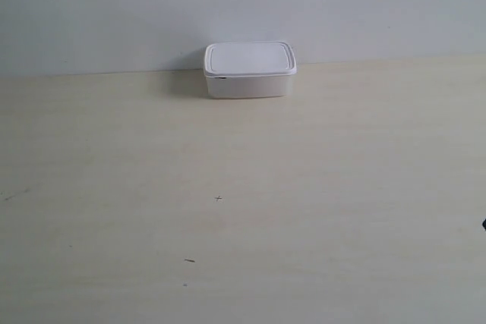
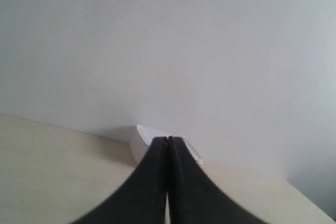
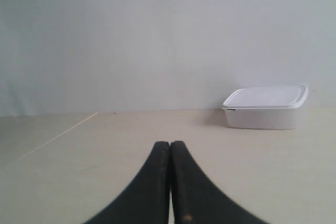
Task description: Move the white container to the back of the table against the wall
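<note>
The white container sits at the bench's back edge by the wall; left end effector and right end effector closed, empty.

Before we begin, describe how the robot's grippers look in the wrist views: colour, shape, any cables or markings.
The left gripper and the right gripper look alike: each is a pair of plain matte black fingers, broad at the base and curving in to slim tips. No cables or markings show, bar a tiny pale speck low on the right one. The arms are out of view.
</note>
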Robot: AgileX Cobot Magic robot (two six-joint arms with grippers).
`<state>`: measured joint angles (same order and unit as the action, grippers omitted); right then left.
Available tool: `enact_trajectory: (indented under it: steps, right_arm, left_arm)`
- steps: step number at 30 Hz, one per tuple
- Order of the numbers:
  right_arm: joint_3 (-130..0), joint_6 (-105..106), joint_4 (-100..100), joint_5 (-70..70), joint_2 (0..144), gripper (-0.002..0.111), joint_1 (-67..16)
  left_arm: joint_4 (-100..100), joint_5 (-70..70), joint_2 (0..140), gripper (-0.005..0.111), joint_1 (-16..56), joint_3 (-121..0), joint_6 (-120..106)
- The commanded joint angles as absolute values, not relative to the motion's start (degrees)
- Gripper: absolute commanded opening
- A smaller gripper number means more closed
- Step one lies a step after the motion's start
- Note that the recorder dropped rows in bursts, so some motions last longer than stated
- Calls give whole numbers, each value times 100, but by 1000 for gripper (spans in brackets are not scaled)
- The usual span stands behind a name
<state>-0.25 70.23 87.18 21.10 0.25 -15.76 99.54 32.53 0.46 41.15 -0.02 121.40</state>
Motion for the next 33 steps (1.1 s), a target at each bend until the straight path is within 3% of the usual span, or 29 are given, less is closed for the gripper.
enact_trajectory:
  steps: [1,12,21,25,33]
  right_arm:
    - [0,7034,8678,2127,0,0,-1024]
    - [0,7034,8678,2127,0,0,254]
    - [0,7034,8678,2127,0,0,904]
    - [0,7034,8678,2127,0,0,935]
    - [0,7034,8678,2127,0,0,935]
  left_arm:
    - [9995,3228,0,0,3329,0,12165]
    - [9995,3219,0,0,811,0,12165]
    - [9995,3219,0,0,-635,0,12165]
    - [9995,3219,0,0,-963,0,12165]
    - [9995,3219,0,0,-963,0,12165]
